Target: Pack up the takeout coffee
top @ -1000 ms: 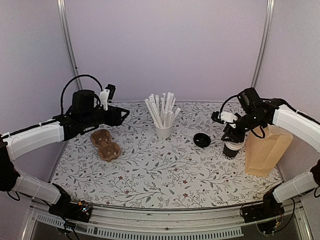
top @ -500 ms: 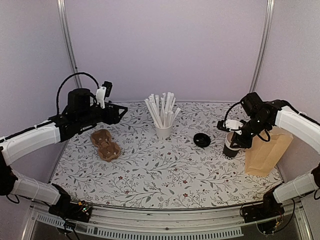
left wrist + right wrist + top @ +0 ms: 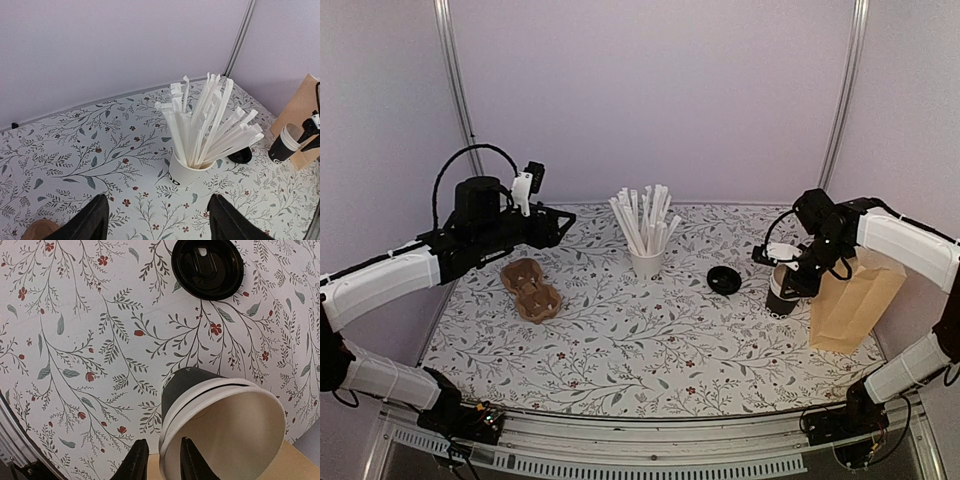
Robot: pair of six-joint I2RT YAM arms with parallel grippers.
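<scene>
The takeout coffee cup (image 3: 782,297), black with a white rim and inside, stands upright at the right, just left of the paper bag. In the right wrist view its white rim and open mouth are close up. My right gripper (image 3: 798,268) straddles the cup's near rim. One finger is inside the cup and one outside, with a small gap at the outer finger (image 3: 136,460). The black lid (image 3: 724,280) lies flat on the table left of the cup and also shows as the lid (image 3: 207,267) in the right wrist view. My left gripper (image 3: 157,220) hovers open and empty at the back left.
A white cup of wrapped straws (image 3: 646,262) stands mid-table at the back. A brown pulp carrier (image 3: 531,290) lies at the left under the left arm. A brown paper bag (image 3: 855,300) stands at the right edge, right beside the cup.
My right gripper's jaws have narrowed around the cup's rim and the wrist has shifted slightly. The left arm rose a little early on, then stayed still.
</scene>
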